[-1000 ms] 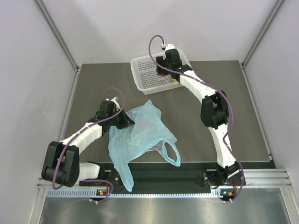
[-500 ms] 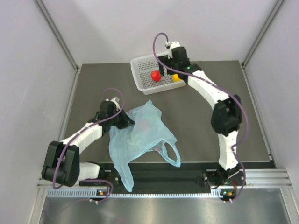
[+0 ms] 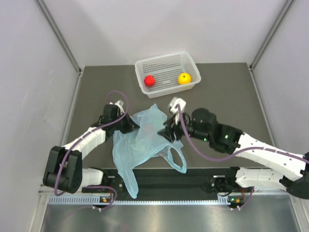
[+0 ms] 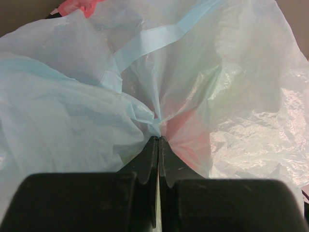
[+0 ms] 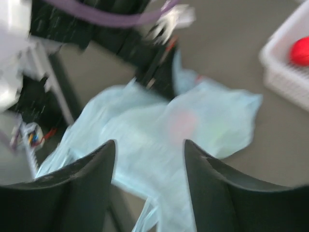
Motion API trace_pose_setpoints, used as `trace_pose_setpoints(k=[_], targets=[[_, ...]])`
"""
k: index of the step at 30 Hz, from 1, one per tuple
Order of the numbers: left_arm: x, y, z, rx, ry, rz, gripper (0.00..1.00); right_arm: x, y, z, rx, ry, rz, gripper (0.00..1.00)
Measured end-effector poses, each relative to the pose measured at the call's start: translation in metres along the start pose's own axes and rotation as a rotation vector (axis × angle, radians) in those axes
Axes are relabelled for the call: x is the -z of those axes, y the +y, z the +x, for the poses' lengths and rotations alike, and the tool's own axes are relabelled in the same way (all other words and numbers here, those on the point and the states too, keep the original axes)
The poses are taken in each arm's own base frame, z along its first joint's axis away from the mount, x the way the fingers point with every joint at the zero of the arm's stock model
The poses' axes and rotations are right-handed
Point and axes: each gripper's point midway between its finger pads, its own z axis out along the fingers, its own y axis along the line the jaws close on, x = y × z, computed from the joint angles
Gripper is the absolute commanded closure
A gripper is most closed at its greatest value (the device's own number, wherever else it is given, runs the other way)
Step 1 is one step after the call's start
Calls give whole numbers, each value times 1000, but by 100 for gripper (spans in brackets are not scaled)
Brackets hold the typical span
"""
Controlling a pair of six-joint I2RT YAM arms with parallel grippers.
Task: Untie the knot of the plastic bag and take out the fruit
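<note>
The light-blue plastic bag [image 3: 145, 142] lies crumpled at the table's middle front. One loop handle [image 3: 176, 160] lies loose, and no knot shows. My left gripper [image 3: 132, 126] is shut on a bunched fold at the bag's left edge [image 4: 158, 137]. A red fruit [image 4: 186, 142] and a greenish tint [image 4: 215, 79] show through the film. My right gripper [image 3: 167, 132] hovers open high over the bag's right side [image 5: 149, 145], with nothing between its fingers; this view is blurred. A red fruit [image 3: 149, 80] and a yellow fruit [image 3: 183, 78] lie in the basket.
The white perforated basket [image 3: 161, 58] stands at the back centre, its corner [image 5: 282, 79] showing in the right wrist view. Grey walls close in the left, right and back. A black rail [image 3: 183, 181] runs along the near edge between the arm bases.
My right arm has swung from the basket back to the bag, leaving the red fruit beside the yellow one. The left gripper and the bag have not moved.
</note>
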Motion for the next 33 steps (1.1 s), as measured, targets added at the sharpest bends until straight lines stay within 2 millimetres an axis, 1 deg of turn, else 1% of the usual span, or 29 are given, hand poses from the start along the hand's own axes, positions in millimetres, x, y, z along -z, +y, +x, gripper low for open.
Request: trace_pose_setpoints(k=[1, 2, 3, 6, 7, 10, 13, 15, 18, 20, 21, 22, 25, 27, 28, 29, 30, 31, 32, 33], targets=[[0, 0, 0, -1, 1, -1, 100, 2, 17, 15, 2, 25, -43, 58], [0, 0, 0, -2, 1, -1, 100, 2, 24, 34, -2, 65, -56, 66], [0, 1, 0, -1, 2, -3, 100, 5, 43, 52, 4, 101, -98, 80], [-2, 4, 1, 0, 7, -11, 100, 12, 79, 93, 22, 191, -162, 100], [-3, 4, 2, 0, 9, -14, 100, 15, 91, 102, 28, 208, -184, 100], [-3, 7, 2, -5, 8, -22, 100, 18, 117, 118, 46, 232, -212, 100], [-4, 11, 5, -11, 13, -30, 100, 10, 133, 134, 43, 245, -208, 99], [-4, 15, 9, -9, 21, -40, 100, 1, 136, 147, 39, 267, -184, 94], [-5, 23, 15, -5, 31, -58, 100, -14, 141, 170, 33, 310, -150, 94], [-5, 26, 17, -3, 35, -67, 100, -22, 142, 183, 30, 334, -130, 95], [-5, 27, 18, -4, 35, -70, 100, -26, 142, 188, 26, 342, -120, 98], [-5, 27, 18, -5, 35, -71, 100, -30, 142, 193, 24, 346, -110, 100], [-5, 29, 18, -5, 34, -75, 100, -40, 139, 203, 15, 352, -68, 100], [-5, 30, 20, -2, 37, -78, 100, -47, 136, 210, 17, 353, -34, 89], [-5, 32, 22, -1, 40, -81, 100, -50, 134, 215, 17, 356, -21, 79], [-6, 33, 24, 1, 42, -82, 100, -54, 132, 219, 18, 359, -4, 62], [-6, 35, 26, 2, 46, -85, 100, -58, 129, 223, 14, 360, 12, 56], [-6, 37, 27, 4, 49, -88, 100, -61, 126, 227, 19, 362, 27, 46], [-6, 38, 29, 6, 53, -91, 100, -64, 123, 229, 23, 363, 38, 32], [-6, 40, 31, 8, 56, -95, 100, -67, 120, 231, 23, 361, 52, 27]])
